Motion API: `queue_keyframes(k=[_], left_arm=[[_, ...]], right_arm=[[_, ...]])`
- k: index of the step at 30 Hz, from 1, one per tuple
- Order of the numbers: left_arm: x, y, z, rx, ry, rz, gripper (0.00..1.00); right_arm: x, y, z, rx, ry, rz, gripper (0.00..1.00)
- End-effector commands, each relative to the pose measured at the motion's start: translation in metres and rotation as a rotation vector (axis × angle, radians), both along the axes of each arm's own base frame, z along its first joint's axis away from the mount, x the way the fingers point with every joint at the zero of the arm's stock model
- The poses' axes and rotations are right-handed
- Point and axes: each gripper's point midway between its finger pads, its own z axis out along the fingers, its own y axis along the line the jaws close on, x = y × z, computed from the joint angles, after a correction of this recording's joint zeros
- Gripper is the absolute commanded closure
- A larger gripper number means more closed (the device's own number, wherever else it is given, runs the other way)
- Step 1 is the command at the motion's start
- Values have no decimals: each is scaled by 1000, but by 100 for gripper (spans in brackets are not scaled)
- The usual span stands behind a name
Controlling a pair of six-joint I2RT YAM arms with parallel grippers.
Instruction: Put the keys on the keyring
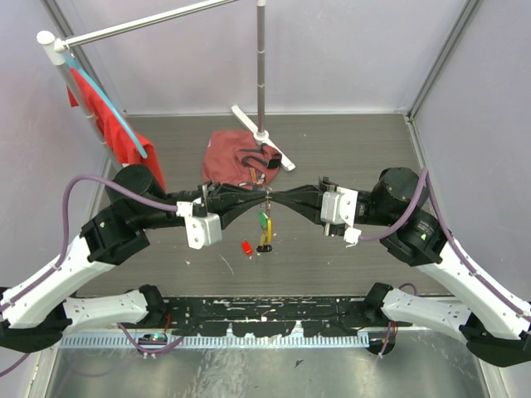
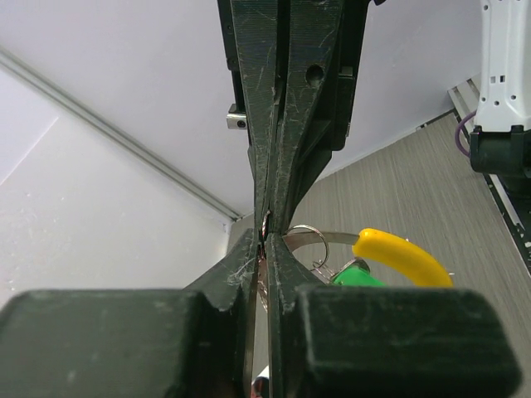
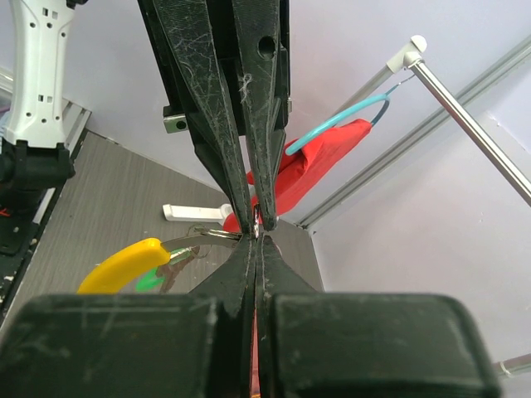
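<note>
My left gripper and right gripper meet tip to tip above the middle of the table. Both are shut on the thin silvery keyring, pinched between the fingertips and mostly hidden; it shows as a sliver in the right wrist view. A green-headed key and a curved metal band with a yellow sleeve hang below the tips. The yellow sleeve and the green head show beside my left gripper, and again in the right wrist view, yellow and green, beside my right gripper. A red-headed key lies on the table.
A metal pole stand with a white foot stands behind the grippers. A dark red pouch lies beside it. A red cloth on a blue hanger hangs from a rail at the back left. Walls close the table on three sides.
</note>
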Motion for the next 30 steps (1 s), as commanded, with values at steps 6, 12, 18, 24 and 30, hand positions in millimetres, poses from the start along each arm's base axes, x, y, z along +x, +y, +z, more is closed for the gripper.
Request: queue_keyframes(k=[6,12,18,24,30], left_arm=[[2,-5,3,-14,-1,-2,78],[1,-4,4,-18,-3,-3,84],[1,-6,4,-15,3,-11,90],[1,-8,3,7,6,-14,100],[3,-2,5,4,4,12,100]], right_arm=[[-11,-7,34,88,-62,21,100],[-12,-7,34,87,-61,24,99],[-12,-8,34,87,-54,25,100],[-12,-8,32,83,-51,24,97],[-10,-16,35,87,-65,-18,63]])
